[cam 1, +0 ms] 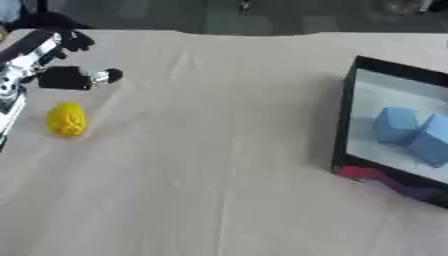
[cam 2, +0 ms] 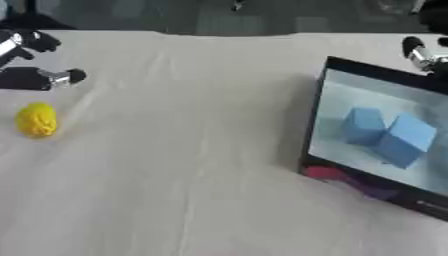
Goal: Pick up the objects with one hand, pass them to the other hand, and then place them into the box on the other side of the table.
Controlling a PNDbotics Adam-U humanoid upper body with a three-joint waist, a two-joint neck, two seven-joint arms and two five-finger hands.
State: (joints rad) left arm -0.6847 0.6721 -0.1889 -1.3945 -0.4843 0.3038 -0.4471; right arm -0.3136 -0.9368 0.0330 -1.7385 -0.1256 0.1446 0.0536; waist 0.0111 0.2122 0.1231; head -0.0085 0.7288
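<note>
A bumpy yellow egg-shaped object point(cam 1: 66, 119) lies on the cloth at the far left. My left hand point(cam 1: 65, 77) hangs just beyond it, black with silver parts, fingers spread and holding nothing; its thumb points right. At the right stands the black-rimmed box point(cam 1: 345, 115) with a white floor, and inside it two blue cubes point(cam 1: 398, 125) rest against each other. Only a small black and silver part of my right hand point(cam 2: 420, 53) shows, above the box's far corner at the right edge of the right eye view.
A beige cloth point(cam 1: 210, 150) covers the table, wide and bare between the yellow object and the box. Something red and purple point(cam 1: 363, 173) sits at the box's near left corner. The table's far edge runs along the top.
</note>
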